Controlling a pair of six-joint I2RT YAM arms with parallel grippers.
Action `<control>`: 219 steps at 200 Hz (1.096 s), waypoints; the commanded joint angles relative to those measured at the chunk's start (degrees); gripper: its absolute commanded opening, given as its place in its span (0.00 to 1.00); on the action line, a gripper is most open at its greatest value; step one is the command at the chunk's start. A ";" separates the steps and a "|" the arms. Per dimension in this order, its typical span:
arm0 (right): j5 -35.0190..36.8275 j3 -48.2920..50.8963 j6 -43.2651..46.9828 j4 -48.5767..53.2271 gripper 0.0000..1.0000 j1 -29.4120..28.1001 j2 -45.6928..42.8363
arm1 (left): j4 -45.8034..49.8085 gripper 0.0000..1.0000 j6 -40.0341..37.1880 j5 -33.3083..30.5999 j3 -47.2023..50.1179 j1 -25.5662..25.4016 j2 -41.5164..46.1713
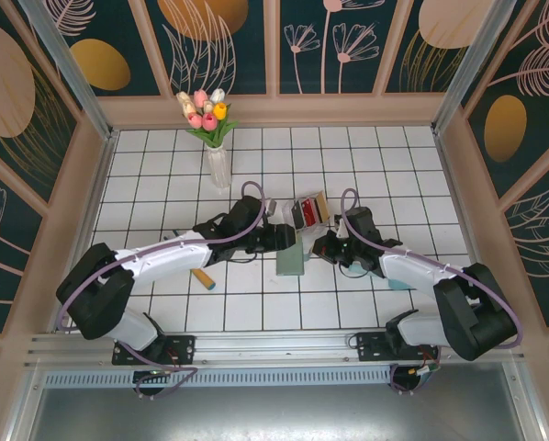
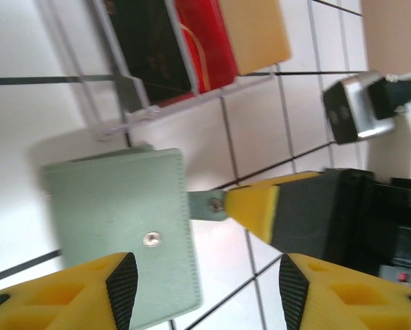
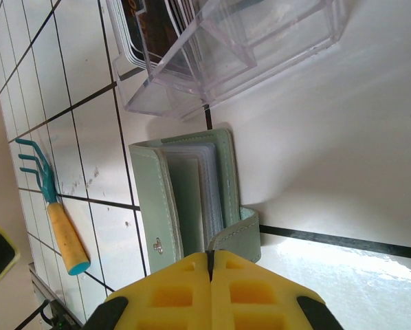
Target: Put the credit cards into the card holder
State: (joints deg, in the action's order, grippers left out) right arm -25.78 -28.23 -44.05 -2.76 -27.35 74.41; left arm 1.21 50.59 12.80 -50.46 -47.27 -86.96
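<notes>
Centrally, just below the middle of the overhead frame, the card holder (image 1: 290, 258) sat on the tiled table (image 1: 164, 165) between the two grippers. Its long axis ran up and down the frame with a slight lean. In the left wrist view its sage outer face with a snap stud (image 2: 151, 238) lay at lower left, long side vertical, the tab (image 2: 207, 204) pointing right. The right gripper (image 3: 211, 269) was clamped on that tab, and in the right wrist view the covers stood slightly parted, showing the inner pockets. The left gripper (image 2: 205, 292) had its jaws well apart near the holder's upper edge, clamping nothing. The left arm stretched from the lower left toward the centre, and the right arm folded in from the lower right. The credit cards (image 2: 192, 48), dark, red and tan, stood in a clear box (image 1: 309, 209) just above the holder.
</notes>
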 commanded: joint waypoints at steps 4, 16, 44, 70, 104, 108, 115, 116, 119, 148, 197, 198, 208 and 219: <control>-0.05 -0.82 -0.16 0.51 0.03 0.36 -0.23 | 7.80 0.56 -2.88 -5.83 0.49 -0.08 -1.98; -0.21 -0.84 -0.18 0.53 0.02 0.32 -0.32 | 7.32 0.54 -3.39 -4.15 0.16 -0.11 -4.05; -1.18 -1.03 0.03 0.30 0.03 0.35 -0.34 | 7.61 0.52 -4.52 -2.65 -1.57 -0.10 -7.93; -1.77 -1.04 -0.02 0.10 0.03 0.32 -0.47 | 9.06 0.51 -5.76 -1.64 -3.44 -0.07 -10.83; -3.34 -1.26 -0.15 -0.49 0.03 0.30 -0.58 | 9.26 0.50 -6.11 -2.09 -4.29 -0.09 -14.49; -3.52 -1.31 -0.30 -0.67 0.03 0.31 -0.65 | 9.25 0.50 -6.25 -2.03 -4.44 -0.08 -14.84; -3.80 -1.35 -0.40 -0.86 0.03 0.30 -0.67 | 9.12 0.50 -6.34 -1.69 -4.47 -0.12 -15.45; -3.86 -1.37 -0.41 -0.85 0.03 0.34 -0.67 | 9.09 0.50 -6.36 -1.66 -4.52 -0.16 -15.53; -4.06 -1.39 -0.42 -0.87 0.03 0.28 -0.67 | 9.07 0.49 -6.44 -1.56 -4.54 -0.11 -15.73; -5.07 -2.22 -0.28 -1.05 0.03 0.19 -0.45 | 9.29 0.48 -6.58 -1.66 -4.91 -0.37 -17.29; -4.61 -4.69 -0.79 -0.95 0.02 -2.27 3.19 | 7.99 0.46 -5.73 -0.97 -4.91 -0.75 -18.35; -4.53 -4.75 -0.78 -0.98 0.02 -2.31 3.28 | 8.00 0.46 -5.70 -0.95 -4.91 -0.74 -18.34; -4.09 -5.34 -1.02 -0.90 0.02 -2.99 4.50 | 7.55 0.45 -5.41 -0.61 -4.91 -0.87 -18.40; -3.89 -6.05 -1.02 -0.72 0.01 -3.65 5.76 | 6.85 0.44 -5.00 -0.32 -4.78 -0.89 -18.33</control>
State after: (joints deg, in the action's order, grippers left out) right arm -29.63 -31.73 -44.10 -2.83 -29.56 77.91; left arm 9.02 45.23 11.03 -55.20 -47.29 -102.48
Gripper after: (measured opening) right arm 0.059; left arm 0.446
